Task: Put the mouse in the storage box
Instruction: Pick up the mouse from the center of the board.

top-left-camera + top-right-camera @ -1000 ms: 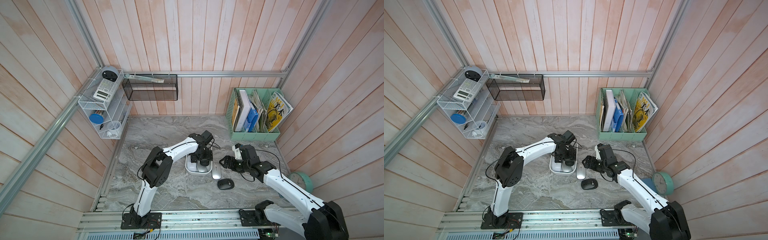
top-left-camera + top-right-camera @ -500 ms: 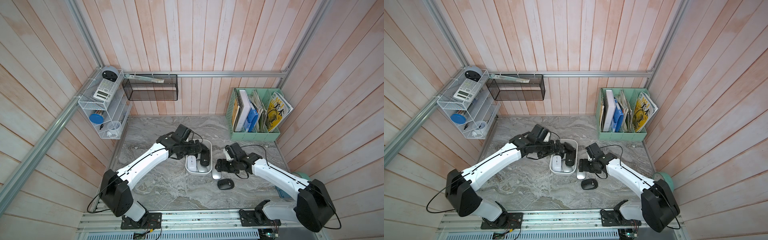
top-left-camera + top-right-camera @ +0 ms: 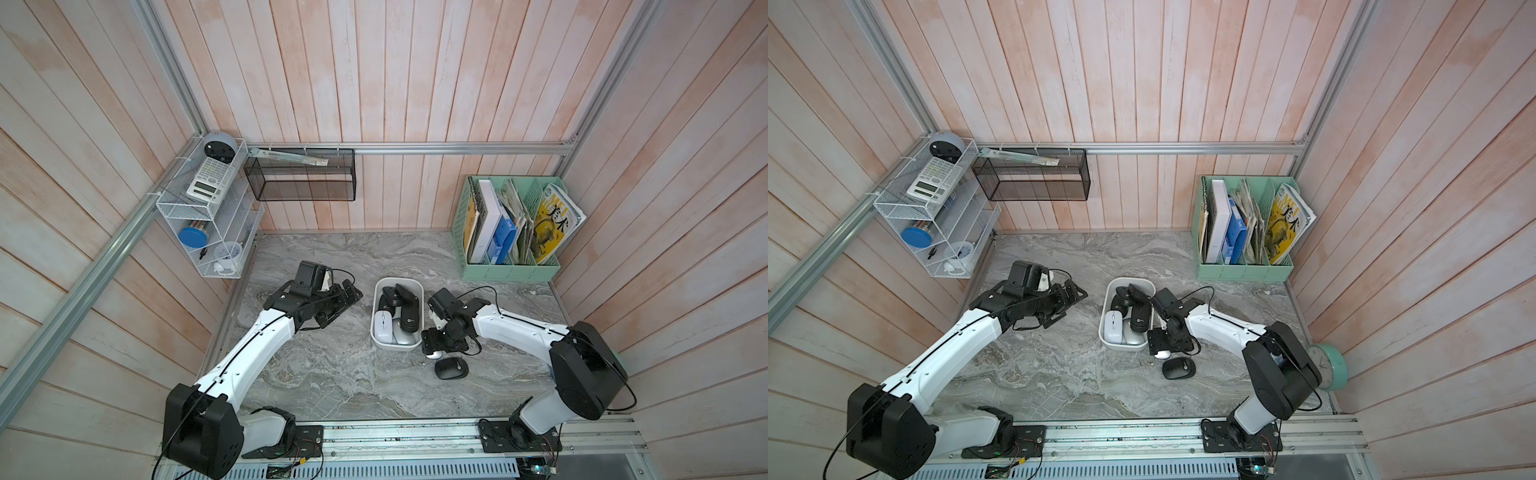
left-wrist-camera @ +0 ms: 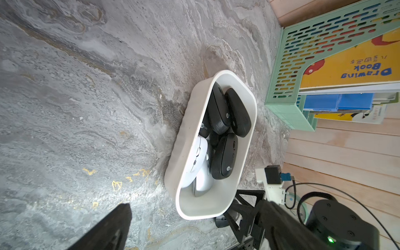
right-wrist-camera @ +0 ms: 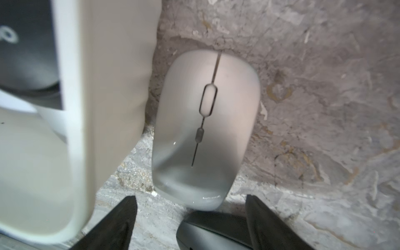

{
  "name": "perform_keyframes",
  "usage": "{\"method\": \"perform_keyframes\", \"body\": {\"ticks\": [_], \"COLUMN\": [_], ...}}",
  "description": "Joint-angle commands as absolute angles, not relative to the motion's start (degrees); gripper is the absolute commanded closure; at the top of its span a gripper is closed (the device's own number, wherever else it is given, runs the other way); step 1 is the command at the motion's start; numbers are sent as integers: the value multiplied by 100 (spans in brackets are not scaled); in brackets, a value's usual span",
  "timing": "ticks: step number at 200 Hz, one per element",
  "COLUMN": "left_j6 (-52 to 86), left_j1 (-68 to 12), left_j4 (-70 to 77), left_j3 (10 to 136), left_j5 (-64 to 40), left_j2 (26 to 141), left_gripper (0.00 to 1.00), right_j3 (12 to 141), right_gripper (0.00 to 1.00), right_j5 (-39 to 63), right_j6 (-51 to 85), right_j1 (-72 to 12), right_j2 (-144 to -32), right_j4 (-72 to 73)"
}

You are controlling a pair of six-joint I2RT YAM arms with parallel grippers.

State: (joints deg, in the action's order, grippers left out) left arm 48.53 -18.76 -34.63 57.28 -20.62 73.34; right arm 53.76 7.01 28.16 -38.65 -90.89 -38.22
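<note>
One storage box [image 3: 397, 348] sits low in the middle of both top views, on the marble table [image 3: 332, 382]. The left wrist view shows six mice in it: four black mice [image 4: 224, 155], one white mouse [image 4: 194, 160] and one grey mouse [image 4: 203, 184]. Whether others lie underneath cannot be told.

Two mice lie outside on the table. A pale mouse [image 5: 205, 129] is just beside the box's right wall, and a black mouse [image 3: 451, 368] is close below it in the frame.

The right gripper [image 3: 436, 343] hangs over the pale mouse. Its two fingers [image 5: 116, 225] are spread a little wider than the mouse and grip nothing. The left gripper [image 3: 351, 293] is left of the box and apart from it, jaws wide and empty.

Toward the top of the frame are one green file holder [image 3: 511, 272], one black mesh basket [image 3: 299, 183] and one white wire rack [image 3: 187, 208].
</note>
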Motion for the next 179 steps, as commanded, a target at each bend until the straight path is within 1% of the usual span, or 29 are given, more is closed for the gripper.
{"method": "perform_keyframes", "body": {"ticks": [1,74,101,127,158,179], "left_j6": [4957,4939,4948,4966,4932,4913], "left_j1": [-1853,-1863,-1859,-1868,-1858,-1861], "left_j4": [-3123,-3125,-3110,-3087,-3159,-3189], "left_j3": [5659,5687,5675,5692,5766,5790], "left_j5": [-2284,-2294,-2294,-2320,-2336,-2320], "left_j2": [7439,7523,7503,7536,7543,7549], "left_gripper": [0,0,0,0,0,0], "right_j3": [5517,5639,5647,5744,5663,5438], "right_gripper": [15,19,24,35,43,44], "right_j5": [455,-152,-546,-725,-577,-418], "right_j6": [2759,2930,3022,3001,3130,3246], "right_j1": [-3917,-4093,-4086,-4063,-3809,-3404], "right_j2": [-9292,-9641,-9559,-9526,-9565,-9424], "right_j4": [-3913,-3927,-3998,-4062,-4138,-4126]}}
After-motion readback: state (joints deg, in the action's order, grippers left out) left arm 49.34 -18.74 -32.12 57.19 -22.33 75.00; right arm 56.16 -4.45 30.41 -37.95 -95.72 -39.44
